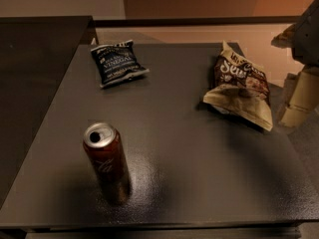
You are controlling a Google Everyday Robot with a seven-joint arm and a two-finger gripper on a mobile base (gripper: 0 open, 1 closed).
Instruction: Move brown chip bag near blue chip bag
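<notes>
The brown chip bag point(240, 87) lies wrinkled on the right side of the dark table point(189, 153), close to its right edge. The blue chip bag point(118, 62) lies flat at the far left of the table, well apart from the brown one. My gripper point(298, 103) hangs at the right edge of the view, just right of the brown chip bag and beyond the table's right edge. It is not touching the bag and holds nothing that I can see. The arm above it is cut off by the frame.
An upright red-brown soda can point(105, 161) with an opened top stands at the front left of the table. A second dark surface point(35, 68) adjoins the table on the left. A pale floor and wall lie behind.
</notes>
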